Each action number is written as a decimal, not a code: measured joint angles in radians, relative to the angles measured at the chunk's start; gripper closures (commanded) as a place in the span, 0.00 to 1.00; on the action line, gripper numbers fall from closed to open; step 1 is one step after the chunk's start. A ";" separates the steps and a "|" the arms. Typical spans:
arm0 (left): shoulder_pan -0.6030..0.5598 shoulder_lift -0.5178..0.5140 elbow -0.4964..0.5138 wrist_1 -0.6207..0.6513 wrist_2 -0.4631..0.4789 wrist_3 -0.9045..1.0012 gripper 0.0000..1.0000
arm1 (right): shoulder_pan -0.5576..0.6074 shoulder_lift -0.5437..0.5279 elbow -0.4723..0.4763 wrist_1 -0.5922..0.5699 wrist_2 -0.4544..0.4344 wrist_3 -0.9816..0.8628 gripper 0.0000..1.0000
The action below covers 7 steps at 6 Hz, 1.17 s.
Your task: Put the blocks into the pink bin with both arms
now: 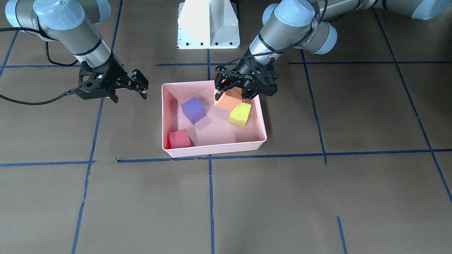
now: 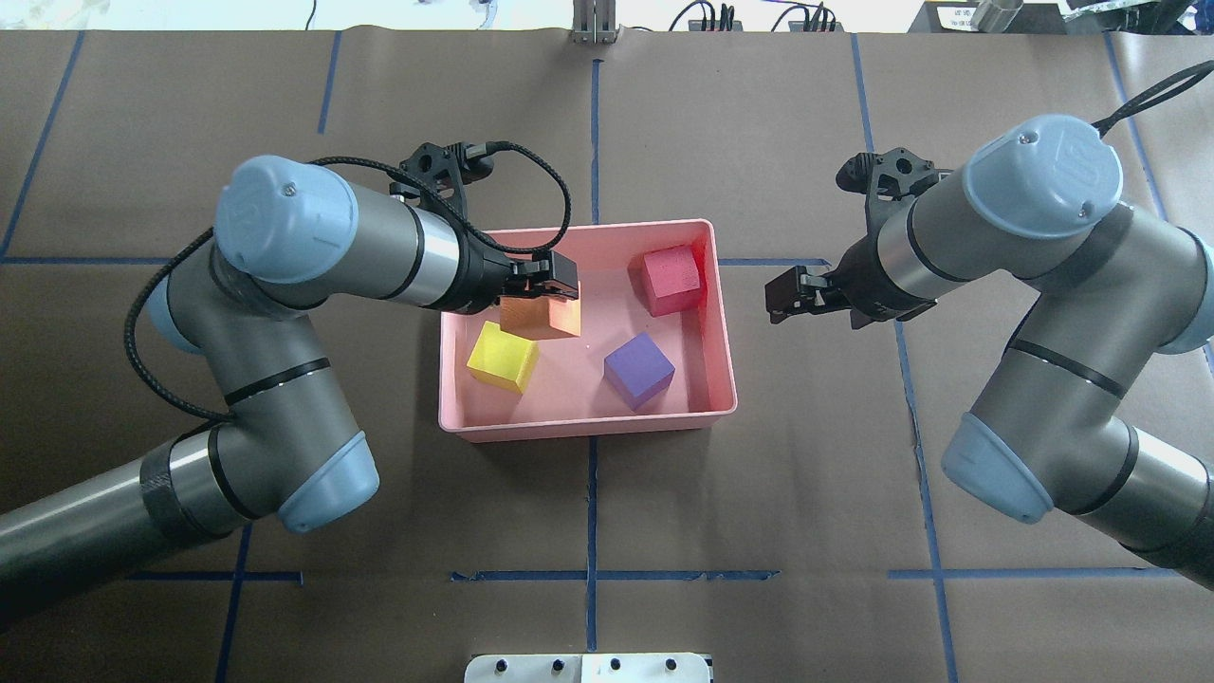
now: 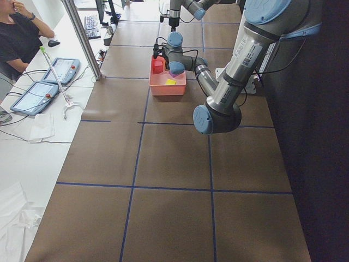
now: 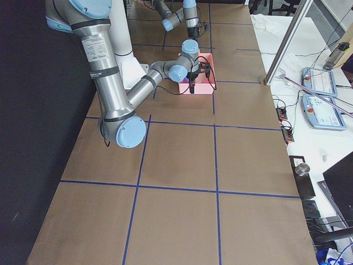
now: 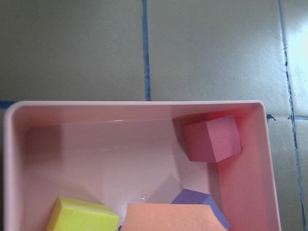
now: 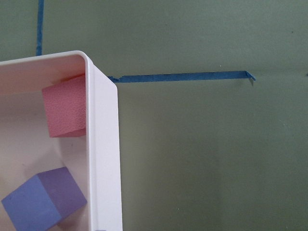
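Note:
The pink bin (image 1: 212, 149) sits at the table's middle. In it lie the purple block (image 1: 193, 109), the red-pink block (image 1: 179, 138) in a corner, and the yellow-green block (image 1: 240, 113). My left gripper (image 1: 233, 93) is over the bin's robot-side edge, opening around the orange block (image 1: 229, 101), which hangs tilted just above the floor beside the yellow-green one. My right gripper (image 1: 130, 93) is open and empty, outside the bin next to its wall. The overhead view shows the left gripper (image 2: 545, 285), the orange block (image 2: 541, 319) and the right gripper (image 2: 792, 299).
The white pedestal base (image 1: 208, 24) stands behind the bin. Blue tape lines (image 1: 211, 197) cross the brown table paper. An operator (image 3: 19, 38) sits beside tablets at the table's far side in the exterior left view.

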 measured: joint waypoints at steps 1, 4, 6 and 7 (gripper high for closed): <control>0.016 0.002 -0.007 0.000 0.037 0.000 0.00 | 0.000 -0.002 0.000 0.000 -0.001 0.000 0.00; -0.060 0.161 -0.134 -0.001 -0.067 0.096 0.00 | 0.037 -0.070 0.032 0.000 0.014 -0.047 0.00; -0.235 0.363 -0.180 -0.002 -0.290 0.348 0.00 | 0.155 -0.194 0.080 -0.005 0.102 -0.231 0.00; -0.330 0.470 -0.187 -0.002 -0.381 0.519 0.00 | 0.241 -0.253 0.084 -0.007 0.158 -0.351 0.00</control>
